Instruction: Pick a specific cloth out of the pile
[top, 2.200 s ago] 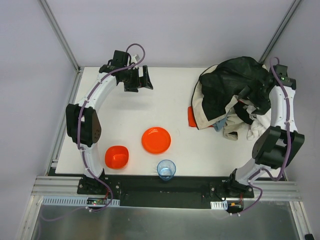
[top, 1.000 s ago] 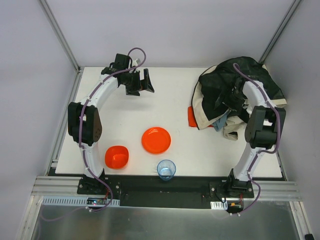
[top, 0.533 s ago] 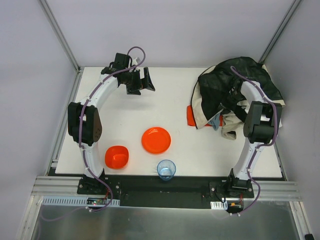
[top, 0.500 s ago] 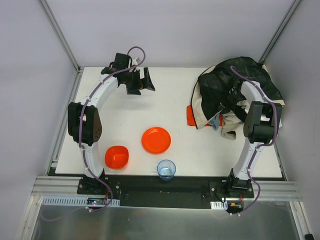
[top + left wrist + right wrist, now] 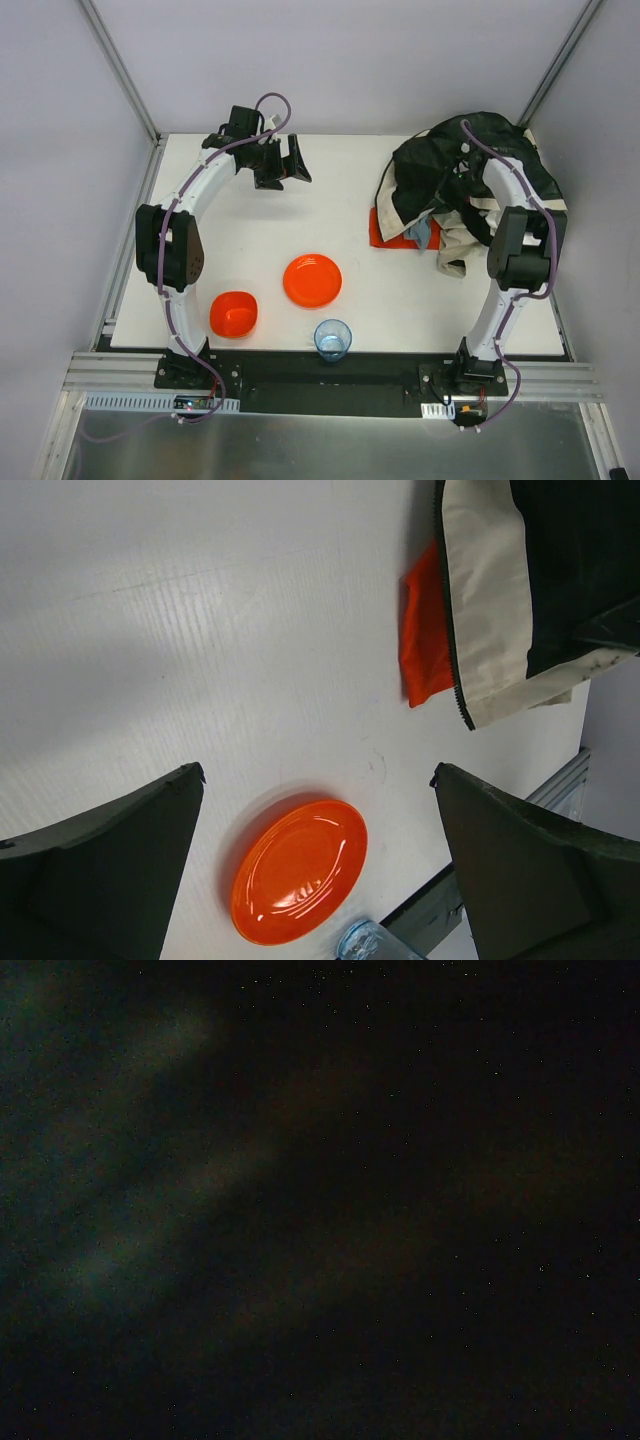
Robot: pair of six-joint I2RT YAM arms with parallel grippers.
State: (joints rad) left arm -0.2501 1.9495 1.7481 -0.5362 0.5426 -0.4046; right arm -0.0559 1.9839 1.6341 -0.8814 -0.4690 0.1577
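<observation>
change: pile (image 5: 440, 178) shifted, more orange-red cloth (image 5: 384, 232) bared, easier grab
right gripper: buried, can't tell
left gripper (image 5: 296, 162): spread, empty

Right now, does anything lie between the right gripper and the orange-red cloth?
Yes: black mesh and cream fabric of the pile lie over the cloth; only an edge of it shows beside the pile. The right gripper is buried in the pile, out of sight.

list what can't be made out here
right tool: top view, buried in the pile.
right wrist view: all dark, nothing readable.
the cloth: mostly under the pile, only an edge shows.
cup: left wrist view, cut by bottom edge.
</observation>
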